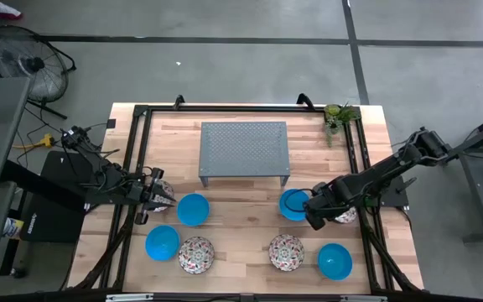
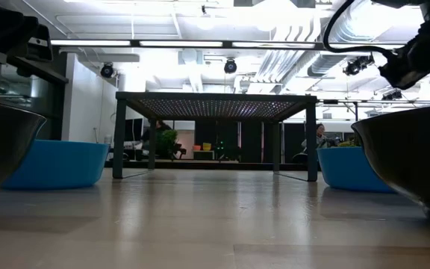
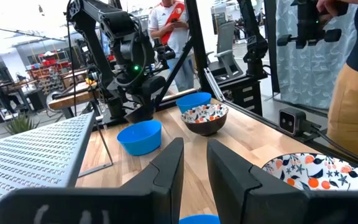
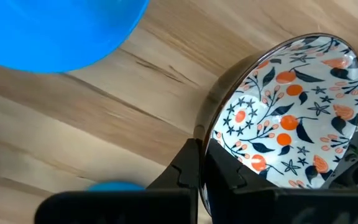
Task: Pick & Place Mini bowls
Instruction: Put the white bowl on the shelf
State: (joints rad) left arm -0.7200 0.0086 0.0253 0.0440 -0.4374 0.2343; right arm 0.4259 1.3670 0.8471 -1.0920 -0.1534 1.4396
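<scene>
High view: wooden tabletop (image 1: 250,210), grey perforated stand (image 1: 244,153) set toward the far middle, small plant (image 1: 340,115) at the far right corner. Mini bowls spread across the near half, eight countable from above. Left side: floral bowl (image 1: 163,195) partly under the left pincer (image 1: 158,196), plain blue bowl (image 1: 193,210) just beside it toward the middle, another blue bowl (image 1: 162,242) nearer the front edge, floral bowl (image 1: 196,254) touching or almost touching that one. Right side: blue bowl (image 1: 293,204) near the stand's right leg, floral bowl (image 1: 286,252) and blue bowl (image 1: 334,261) close together at the front. Patterned rim (image 1: 346,216) half hidden beneath the right arm.

Right wrist view: right pincer (image 4: 201,163) clenched, fingers pressed together over the dark rim of a tilted floral bowl (image 4: 288,115), rim pinched between them; blue bowl (image 4: 55,31) well apart on the wood.

Left wrist view: left pincer (image 3: 194,163) with a narrow gap between the fingers, nothing visible between the tips, hovering beside a floral bowl (image 3: 319,171); held or not, cannot tell. Further off, blue bowl (image 3: 140,136), floral bowl (image 3: 204,117) and blue bowl (image 3: 193,101) behind it, right arm above them, people standing beyond the tabletop.

Low view: stand (image 2: 216,104) in the middle, blue bowl (image 2: 54,164) on one side, blue bowl (image 2: 349,167) on the other.
</scene>
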